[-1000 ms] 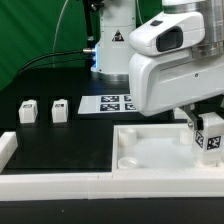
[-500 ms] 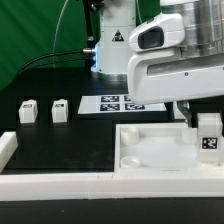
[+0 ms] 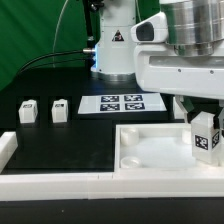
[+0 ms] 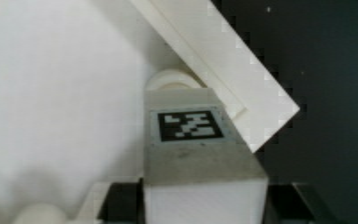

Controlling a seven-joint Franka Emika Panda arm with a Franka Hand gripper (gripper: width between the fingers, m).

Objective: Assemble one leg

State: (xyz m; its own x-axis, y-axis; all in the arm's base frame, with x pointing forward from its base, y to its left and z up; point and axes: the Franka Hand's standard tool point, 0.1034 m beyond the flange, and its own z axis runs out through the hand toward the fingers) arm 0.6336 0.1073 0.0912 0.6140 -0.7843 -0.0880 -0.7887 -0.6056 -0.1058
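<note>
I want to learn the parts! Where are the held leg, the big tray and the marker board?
leg (image 3: 207,143), exterior view, on its tag face.
tray (image 3: 121,150), exterior view, on its rim.
marker board (image 3: 122,102), exterior view, on its middle, among the tags.

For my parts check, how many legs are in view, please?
4: two legs stand on the table at the exterior view's left; the third stands behind the gripper, partly hidden; the fourth is in the gripper at the tray's corner. The arm may hide others.
</note>
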